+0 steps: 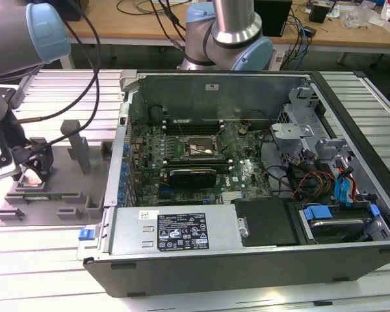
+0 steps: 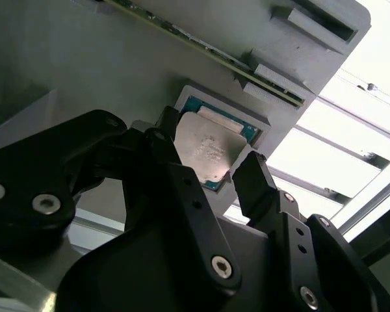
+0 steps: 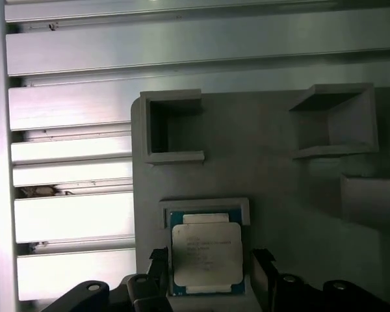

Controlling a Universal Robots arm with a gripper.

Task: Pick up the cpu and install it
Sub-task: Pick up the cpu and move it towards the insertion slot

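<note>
Your tabletop (image 1: 52, 84) was slatted aluminium, with a wooden desk (image 1: 149, 29) strewn with cables behind it and an open computer case (image 1: 247, 266) lying on its side in the middle. Towards the exterior view's left sat a grey holder (image 3: 279, 169), and your gripper (image 2: 208, 146) hung low over it. The cpu (image 3: 205, 250) lay flat in its shallow recess in that holder, silver top up. The gripper's fingers (image 2: 250, 169) stood apart, one close on each side of the chip, and I saw no squeeze on it. By my reading the pick-up was not yet done, and the socket (image 1: 198, 148) on the board inside the case, well apart from the holder, held no chip.
</note>
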